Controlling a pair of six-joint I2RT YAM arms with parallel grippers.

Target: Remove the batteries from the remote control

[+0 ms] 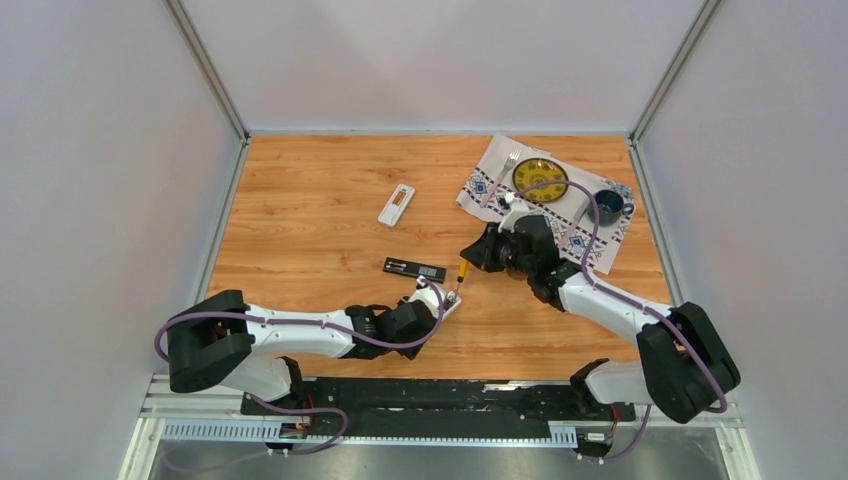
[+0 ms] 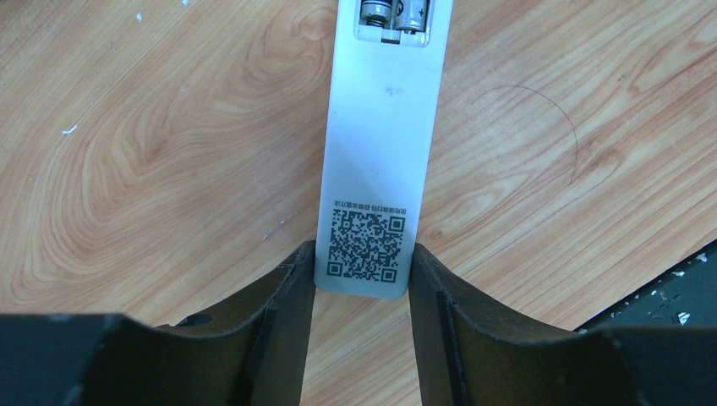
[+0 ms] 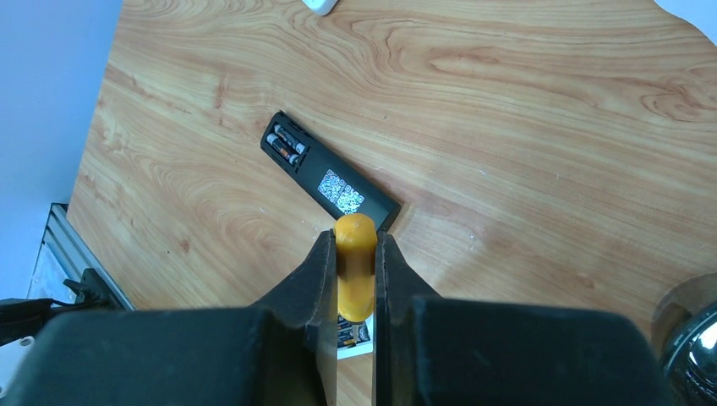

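While left gripper (image 2: 362,262) closes on the QR end of the white remote (image 2: 380,144), two batteries (image 2: 397,12) sit in its open compartment; right gripper (image 3: 355,247) is closed on the yellow-handled screwdriver (image 3: 356,266), near a black remote (image 3: 331,179).

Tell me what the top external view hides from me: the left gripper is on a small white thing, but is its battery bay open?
Observer: Yes. The left wrist view shows the left gripper closing on a white remote, bay uncovered, two batteries inside.
Operator: And the black remote?
Observer: In the right wrist view the black remote has its bay open too, with two dark batteries seated.
Operator: How is the right gripper holding its tool?
Observer: The right gripper is shut on the screwdriver by its yellow handle, whose rounded end pokes just past the fingertips.
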